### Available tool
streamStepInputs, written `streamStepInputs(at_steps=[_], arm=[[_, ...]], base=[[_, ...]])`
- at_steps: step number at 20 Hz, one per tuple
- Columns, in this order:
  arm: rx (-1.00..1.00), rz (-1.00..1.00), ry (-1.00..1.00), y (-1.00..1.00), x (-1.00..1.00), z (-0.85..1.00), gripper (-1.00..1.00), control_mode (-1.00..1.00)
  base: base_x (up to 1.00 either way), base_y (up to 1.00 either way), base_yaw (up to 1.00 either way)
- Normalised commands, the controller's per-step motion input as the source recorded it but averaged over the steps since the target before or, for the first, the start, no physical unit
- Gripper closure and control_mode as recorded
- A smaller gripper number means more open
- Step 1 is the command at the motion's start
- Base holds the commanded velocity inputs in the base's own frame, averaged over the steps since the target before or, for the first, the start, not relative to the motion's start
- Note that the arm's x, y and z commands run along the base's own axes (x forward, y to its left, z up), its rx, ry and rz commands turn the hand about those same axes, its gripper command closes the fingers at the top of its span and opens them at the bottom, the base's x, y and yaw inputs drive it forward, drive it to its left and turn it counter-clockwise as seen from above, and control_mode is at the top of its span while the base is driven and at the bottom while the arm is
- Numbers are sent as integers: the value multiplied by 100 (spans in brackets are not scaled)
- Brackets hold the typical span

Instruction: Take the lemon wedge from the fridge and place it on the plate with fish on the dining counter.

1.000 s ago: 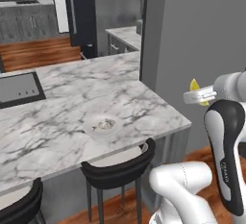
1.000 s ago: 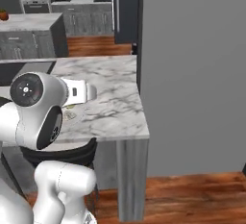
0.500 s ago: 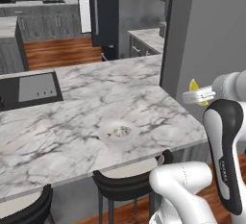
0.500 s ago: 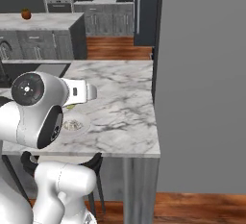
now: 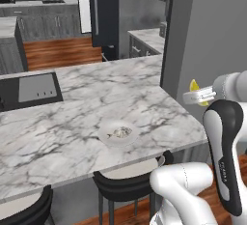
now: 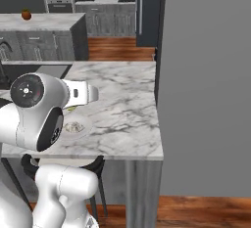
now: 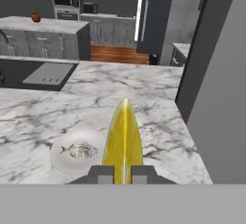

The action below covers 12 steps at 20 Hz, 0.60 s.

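My gripper point(image 5: 197, 95) is shut on the yellow lemon wedge point(image 5: 194, 85), held in the air in front of the dining counter point(image 5: 72, 113). In the hand view the lemon wedge point(image 7: 124, 139) stands up between the two fingertips of the gripper point(image 7: 122, 173). The plate with fish point(image 5: 118, 133) sits on the marble near the front edge, left of and below the gripper. Seen from the hand, the plate with fish point(image 7: 80, 151) lies just left of the wedge. In the right base view my arm partly covers the plate with fish point(image 6: 76, 126). The black fridge point(image 5: 102, 9) stands far back.
A dark grey wall panel point(image 5: 212, 31) rises at the counter's right end, close to the gripper. A black sink point(image 5: 29, 90) is set in the marble at left. Black stools point(image 5: 126, 180) stand under the front edge. An island point(image 6: 44, 34) with a small orange item stands behind.
The whole picture has shifted: the base has driven, so the counter and plate have slid right and closer in both base views. The gripper keeps its hold on the wedge.
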Motion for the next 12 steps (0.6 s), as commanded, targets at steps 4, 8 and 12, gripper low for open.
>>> streamStepInputs(at_steps=[4,8,12], arm=[[0,0,0,0,0,0,100,100],[0,0,0,0,0,0,100,100],[-2,15,16,-10,100,-12,100,-100]], base=[[100,-1,0],[100,-8,0],[0,0,0]])
